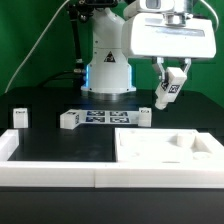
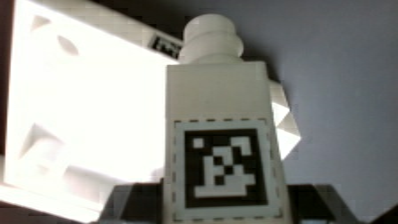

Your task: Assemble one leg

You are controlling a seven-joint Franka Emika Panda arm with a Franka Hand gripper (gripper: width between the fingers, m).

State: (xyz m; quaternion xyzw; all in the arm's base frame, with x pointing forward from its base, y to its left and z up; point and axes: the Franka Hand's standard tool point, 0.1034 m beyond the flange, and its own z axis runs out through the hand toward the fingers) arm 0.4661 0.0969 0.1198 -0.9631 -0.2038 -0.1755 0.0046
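Arm's two-finger gripper (image 1: 168,87) is clamped narrow on the small white plastic leg (image 1: 166,95), with a finger against each side. The leg is up in the air and tilted, its black-and-white square tag (image 2: 226,166) facing the wrist camera. It hangs above the far edge of the large flat white square panel (image 1: 165,146), clear of it. The panel lies on the black table (image 1: 60,145). Beyond the panel, toward the exterior view's left, the marker board (image 1: 105,118) lies flat, a loose white tagged post (image 1: 68,120) just beside it.

A robotics lab: green backdrop (image 1: 25,50), black tabletop (image 1: 45,145), tagged marker board (image 1: 105,118), mounted robot arm (image 1: 108,55).
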